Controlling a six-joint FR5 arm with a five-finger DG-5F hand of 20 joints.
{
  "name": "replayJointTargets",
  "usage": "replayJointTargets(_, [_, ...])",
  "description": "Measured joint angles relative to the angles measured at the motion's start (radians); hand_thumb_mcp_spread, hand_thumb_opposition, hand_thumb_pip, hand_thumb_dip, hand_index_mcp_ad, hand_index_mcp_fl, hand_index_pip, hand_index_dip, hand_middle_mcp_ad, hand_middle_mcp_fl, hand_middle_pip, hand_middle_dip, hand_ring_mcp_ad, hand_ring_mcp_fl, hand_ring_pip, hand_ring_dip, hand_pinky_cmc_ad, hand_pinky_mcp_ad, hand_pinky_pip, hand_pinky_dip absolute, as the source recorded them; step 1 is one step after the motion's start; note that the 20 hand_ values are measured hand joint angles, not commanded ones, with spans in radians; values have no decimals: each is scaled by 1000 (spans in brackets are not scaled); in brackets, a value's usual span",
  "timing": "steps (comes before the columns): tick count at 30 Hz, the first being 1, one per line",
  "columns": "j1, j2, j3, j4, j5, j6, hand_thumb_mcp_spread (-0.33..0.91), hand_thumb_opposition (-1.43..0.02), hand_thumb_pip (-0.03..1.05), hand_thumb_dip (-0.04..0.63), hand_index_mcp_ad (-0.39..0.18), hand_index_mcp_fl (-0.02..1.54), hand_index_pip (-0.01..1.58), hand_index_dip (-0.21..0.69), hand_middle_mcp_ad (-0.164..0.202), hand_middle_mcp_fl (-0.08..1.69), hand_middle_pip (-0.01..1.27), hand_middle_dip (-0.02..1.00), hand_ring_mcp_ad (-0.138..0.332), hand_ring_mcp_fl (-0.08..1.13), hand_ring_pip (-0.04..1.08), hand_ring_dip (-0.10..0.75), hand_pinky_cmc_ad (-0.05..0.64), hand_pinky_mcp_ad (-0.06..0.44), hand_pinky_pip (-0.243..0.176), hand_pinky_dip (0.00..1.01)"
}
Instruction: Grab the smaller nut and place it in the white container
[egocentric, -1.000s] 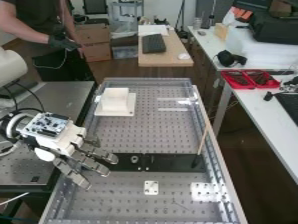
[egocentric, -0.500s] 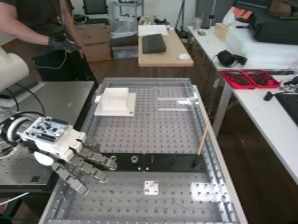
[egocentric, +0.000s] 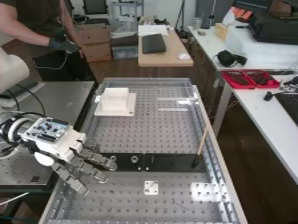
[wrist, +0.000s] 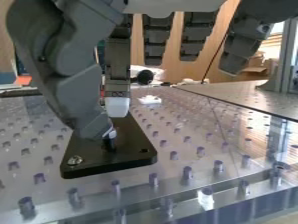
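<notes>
- While the hand (egocentric: 61, 149) hangs at one end of the black bar (egocentric: 174, 163), can't tell whether it grips
- Larger nut (egocentric: 113, 158), bearing (egocentric: 134, 159): on bar
- White container (egocentric: 115, 101): beyond bar

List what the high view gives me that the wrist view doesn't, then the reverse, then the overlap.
High view: the white container, the larger nut and the bearing.
Wrist view: a shiny screw head on one end of the black bar.
Both: the hand, the black bar and the perforated bench top.
</notes>
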Motion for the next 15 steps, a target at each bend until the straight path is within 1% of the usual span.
replayJointTargets(15, [-2,-12,1,13,-8,-44,374,-850,728,267,-154,38,1494,367,12,10,126,206,117,0,84,75,379,290,-61,136])
